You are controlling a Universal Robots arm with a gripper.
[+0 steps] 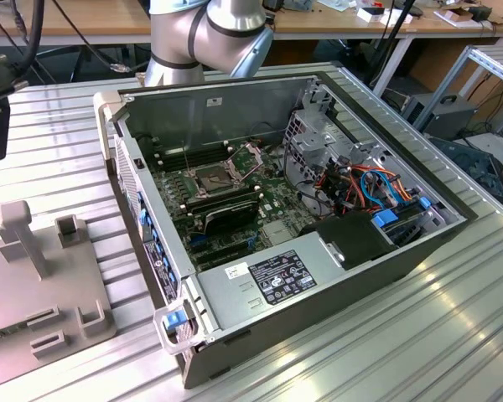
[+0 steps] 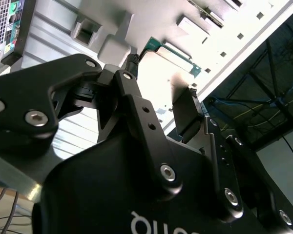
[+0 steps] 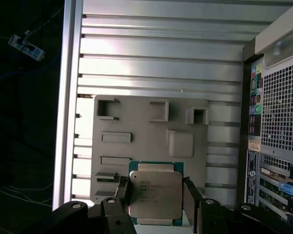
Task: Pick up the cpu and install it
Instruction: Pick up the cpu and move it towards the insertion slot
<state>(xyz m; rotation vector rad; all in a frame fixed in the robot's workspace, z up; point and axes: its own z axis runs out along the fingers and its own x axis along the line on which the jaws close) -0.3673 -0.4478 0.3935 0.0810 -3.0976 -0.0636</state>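
Grey-tan cpu (image 3: 155, 200) spotted, held in the gripper, lifted above the fixture plate. Straddling it with the gripper (image 3: 155, 184), fingers (image 3: 122, 187) clamped on its sides.

In the exterior view, looking down at a slant from above and some way off onto the open computer case (image 1: 302, 251) on the ribbed table (image 1: 453, 335), with the grey fixture plate (image 1: 33, 285) at the exterior view's left. In the first wrist view, facing straight down on that plate, fairly near. In the second wrist view, set close behind the gripper (image 2: 161, 78), aimed along it at the same plate. Shared by all three: plate, table, rear end of the case.
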